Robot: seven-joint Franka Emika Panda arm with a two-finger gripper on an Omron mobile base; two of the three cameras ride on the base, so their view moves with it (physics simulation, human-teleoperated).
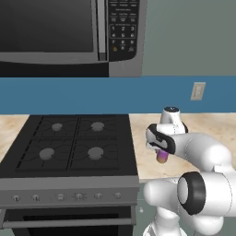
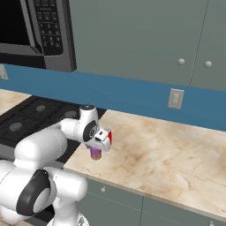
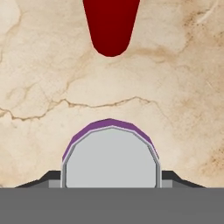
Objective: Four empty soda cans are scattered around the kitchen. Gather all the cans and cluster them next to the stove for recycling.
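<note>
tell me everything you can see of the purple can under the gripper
The purple can is a small cylinder with purple sides and a flat, pale grey top. It stands upright under the gripper, whose dark fingers flank it on either side, apparently closed on it. It sits over the beige marble counter just right of the stove; whether it touches the counter cannot be told. A red can stands beyond it.

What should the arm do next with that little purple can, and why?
Probably lift it a little. The gripper has the purple can between its fingers on the counter just right of the stove, and a red can stands just beyond, so raising first likely avoids knocking that one.
</note>
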